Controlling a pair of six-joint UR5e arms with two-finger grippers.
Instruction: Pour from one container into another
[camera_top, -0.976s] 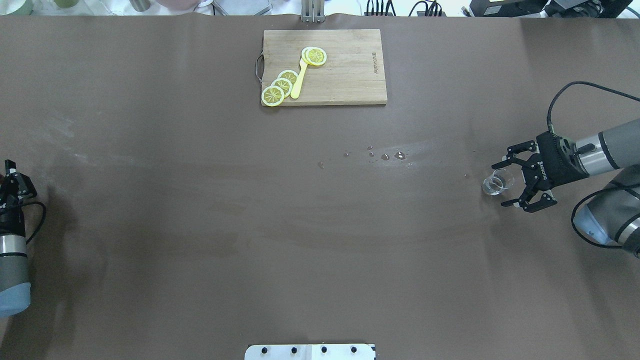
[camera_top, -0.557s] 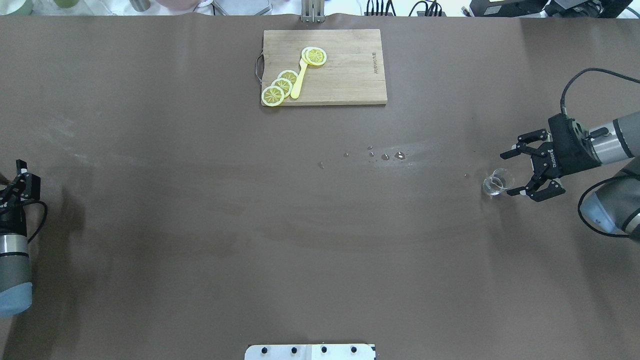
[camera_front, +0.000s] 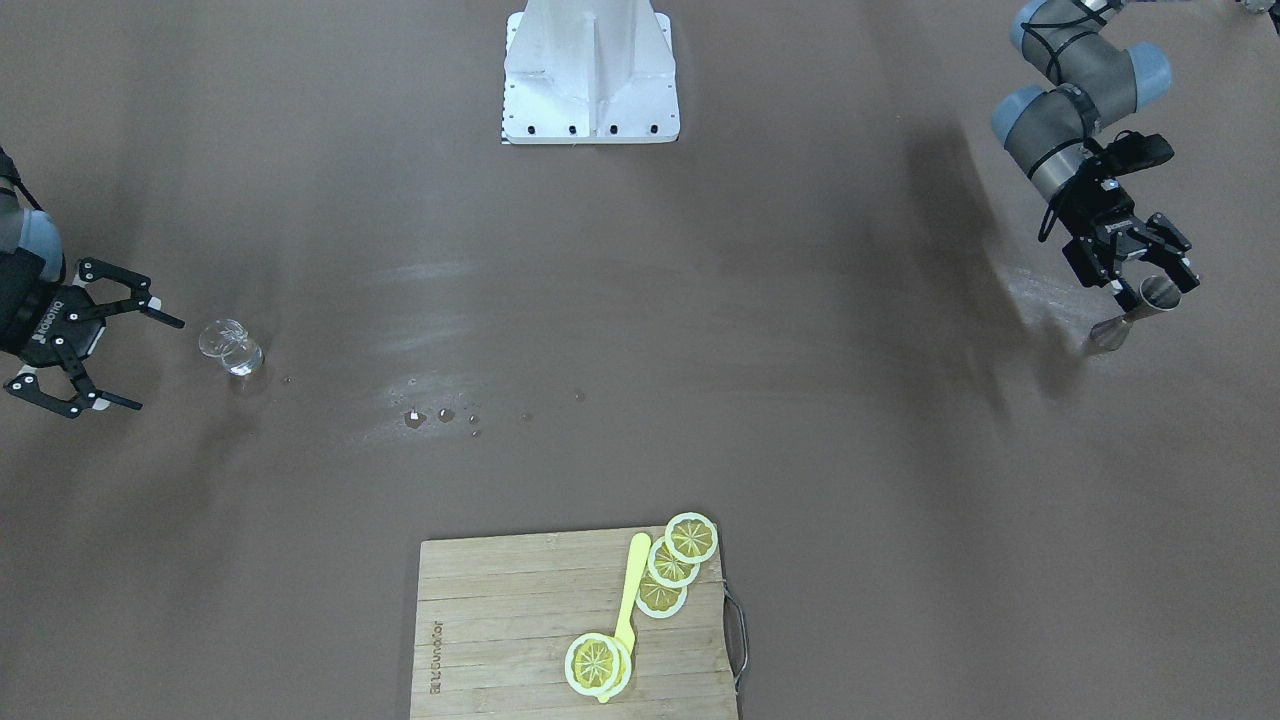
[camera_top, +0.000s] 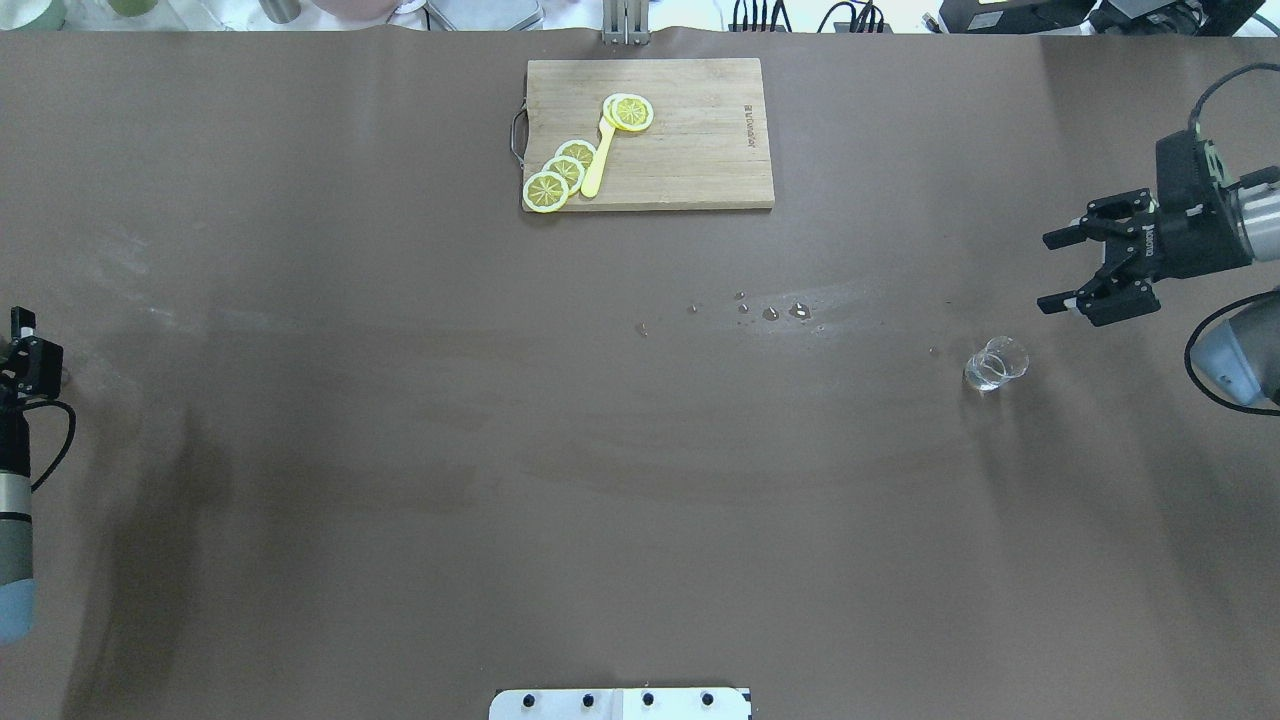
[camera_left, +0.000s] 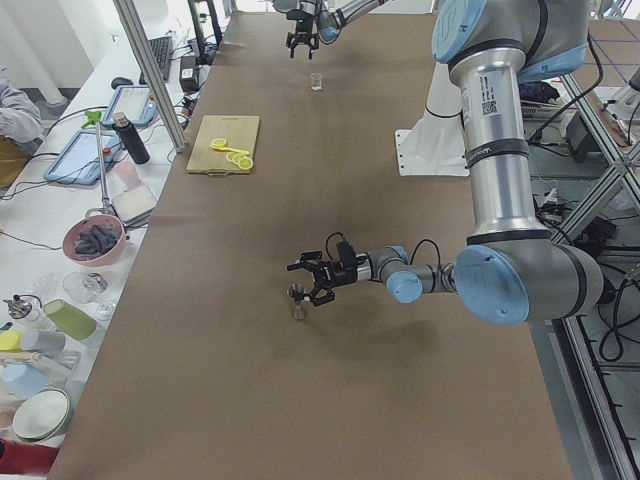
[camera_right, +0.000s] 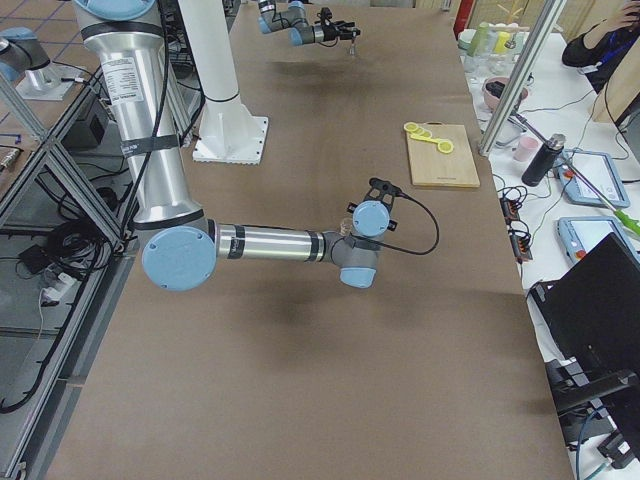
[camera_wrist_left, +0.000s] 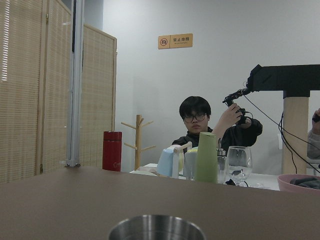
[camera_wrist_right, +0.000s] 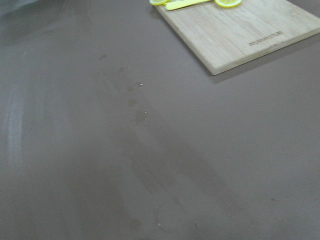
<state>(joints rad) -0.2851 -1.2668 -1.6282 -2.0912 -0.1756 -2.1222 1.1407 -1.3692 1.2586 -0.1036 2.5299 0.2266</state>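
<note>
The clear glass cup (camera_top: 995, 363) stands upright by itself on the brown table, also seen in the front view (camera_front: 230, 348). My right gripper (camera_top: 1043, 272) is open and empty, off to the right of the glass and farther back, apart from it (camera_front: 160, 365). At the table's other end the grey steel jigger (camera_front: 1142, 305) stands on the table. My left gripper (camera_front: 1155, 282) sits at its upper cone with the fingers spread, open. The jigger's rim (camera_wrist_left: 156, 227) fills the bottom of the left wrist view.
A wooden cutting board (camera_top: 650, 133) with lemon slices (camera_top: 560, 172) and a yellow knife lies at the far middle. Water drops (camera_top: 780, 311) speckle the table left of the glass. The white robot base (camera_front: 590, 75) is at the near edge.
My right gripper, open around the glass a second ago, has drawn back to the right and away from it. The glass stayed put. The left wrist shifted slightly toward the table edge.
</note>
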